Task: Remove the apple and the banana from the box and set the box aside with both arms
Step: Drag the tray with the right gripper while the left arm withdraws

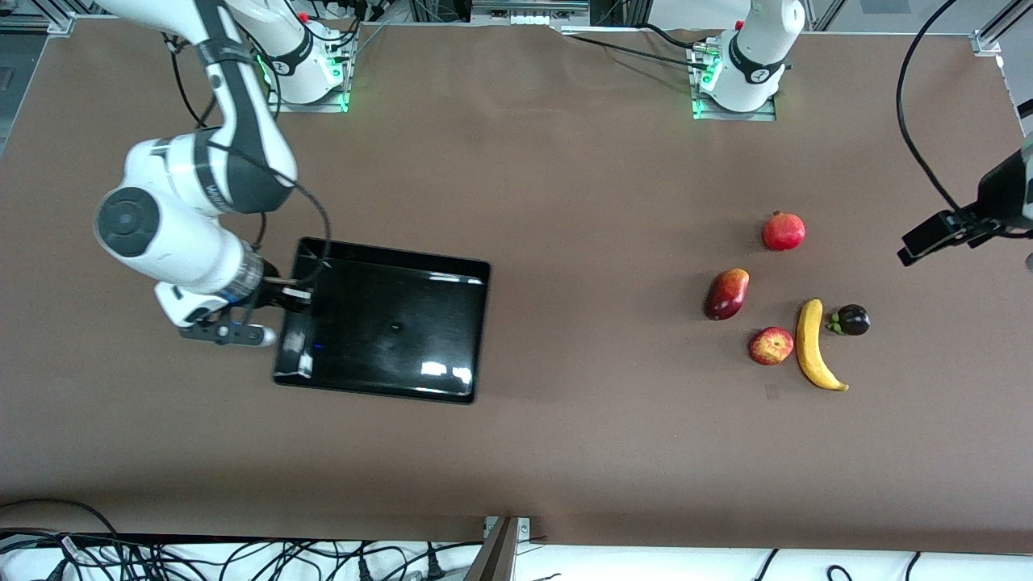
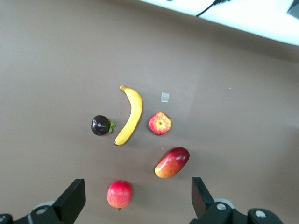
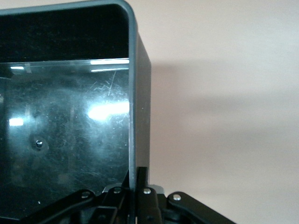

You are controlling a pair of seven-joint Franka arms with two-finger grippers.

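Front view: the glossy black rectangular plastic box [image 1: 383, 327] lies empty toward the right arm's end of the brown table [image 1: 565, 202]. The right gripper [image 1: 292, 300] is clamped on the box's end wall, which suits dragging it aside. Well apart from the box, toward the left arm's end, the small streaked red apple [image 1: 771, 346] lies just beside the long curved yellow banana [image 1: 815, 345], so both are already out. The left gripper [image 2: 135, 198] waits above them, fingers apart.
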